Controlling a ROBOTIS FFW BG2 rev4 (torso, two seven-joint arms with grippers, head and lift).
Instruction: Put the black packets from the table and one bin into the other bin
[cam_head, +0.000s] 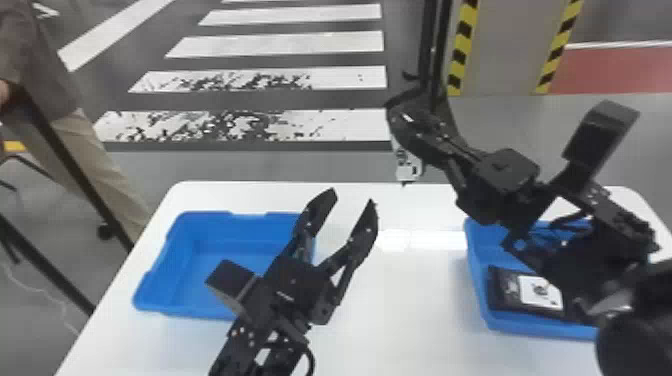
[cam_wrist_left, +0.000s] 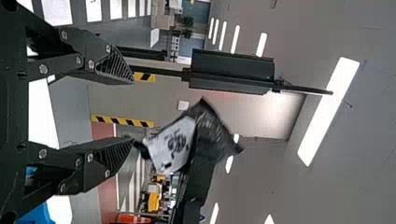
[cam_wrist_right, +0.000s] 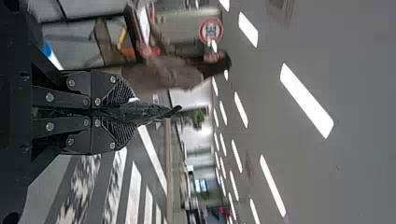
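Left arm (cam_head: 235, 347), right arm (cam_head: 575, 267): matte black, angular; boxy black housings; curved black cable (cam_head: 311, 354) on the left; left pincer (cam_head: 354, 196): tapering black fingers, silver screws, ribbed triangular pads (cam_wrist_left: 114, 67); right pincer (cam_head: 442, 152): likewise.

L bin (cam_head: 165, 272) & R bin (cam_head: 530, 327) on tbl (cam_head: 410, 320), packet (cam_head: 504, 295) in latter.

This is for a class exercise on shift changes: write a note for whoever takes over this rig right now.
Left gripper: open, above the table, by the left bin.
Right gripper: shut on a black packet, raised above the table.
Bins: another black packet lies in the right bin.
Done: one packet is in hand.
Left: put it in the target bin; which bin that is, I cannot tell, so confirm first.
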